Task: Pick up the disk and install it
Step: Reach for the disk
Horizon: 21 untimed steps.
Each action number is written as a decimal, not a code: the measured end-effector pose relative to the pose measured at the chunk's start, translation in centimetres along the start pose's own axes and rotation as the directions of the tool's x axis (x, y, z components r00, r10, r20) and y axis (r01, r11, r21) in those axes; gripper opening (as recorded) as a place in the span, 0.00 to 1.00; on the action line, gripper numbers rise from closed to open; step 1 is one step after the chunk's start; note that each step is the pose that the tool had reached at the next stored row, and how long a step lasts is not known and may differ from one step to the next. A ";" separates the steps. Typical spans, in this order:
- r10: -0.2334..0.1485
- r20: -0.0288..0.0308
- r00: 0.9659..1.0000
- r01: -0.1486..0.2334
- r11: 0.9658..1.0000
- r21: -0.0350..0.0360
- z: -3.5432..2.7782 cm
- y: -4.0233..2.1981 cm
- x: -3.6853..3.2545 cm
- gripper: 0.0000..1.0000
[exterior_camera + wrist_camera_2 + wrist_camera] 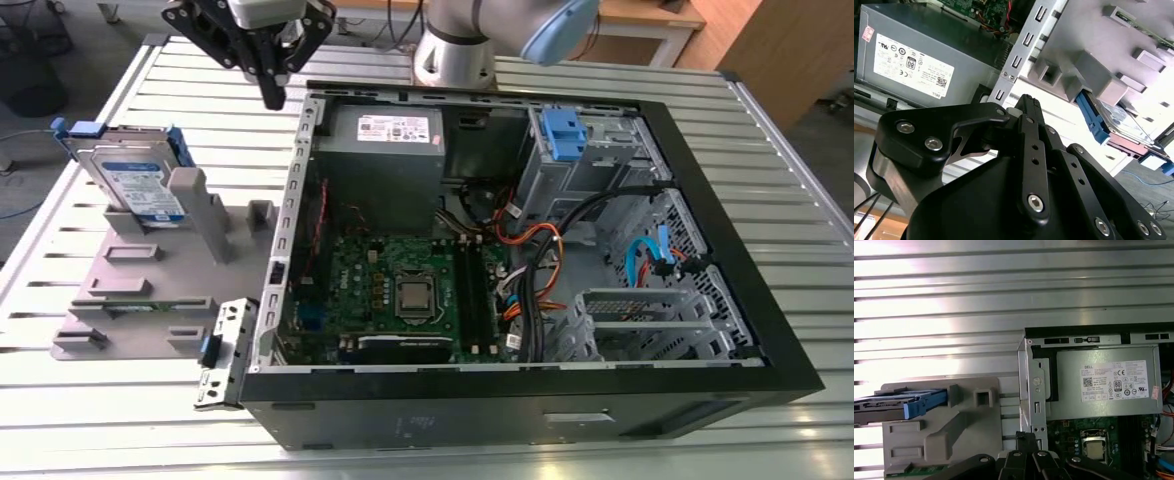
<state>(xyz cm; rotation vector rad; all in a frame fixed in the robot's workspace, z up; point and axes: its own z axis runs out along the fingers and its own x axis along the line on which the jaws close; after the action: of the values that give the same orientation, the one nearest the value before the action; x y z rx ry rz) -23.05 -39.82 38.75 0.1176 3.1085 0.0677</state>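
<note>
**Operator:** Condition of the gripper [275, 97]?

**Technician:** Fingers together, nothing clamped. It hangs over the edge of the open computer case [534, 412], near the power supply [387, 135].

**Operator:** Location of the disk [134, 185]?

**Technician:** In the exterior view, at 8 o'clock from the gripper and well apart from it. It stands on edge in the grey fixture [140, 300], outside the case, with its blue rails [80, 128] fitted.

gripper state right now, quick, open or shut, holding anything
gripper: shut, holding nothing, in the air apart from the disk
</note>
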 end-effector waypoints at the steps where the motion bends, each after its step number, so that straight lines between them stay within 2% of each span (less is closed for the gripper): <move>1: 0.000 0.000 1.000 0.000 1.000 0.000 0.02 0.00 0.21 0.11; 21: 0.000 0.000 1.000 0.000 1.000 0.000 0.44 0.13 4.77 0.11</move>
<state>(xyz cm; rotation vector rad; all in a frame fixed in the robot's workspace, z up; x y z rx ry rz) -27.79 -39.30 38.17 0.1177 3.1083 0.0679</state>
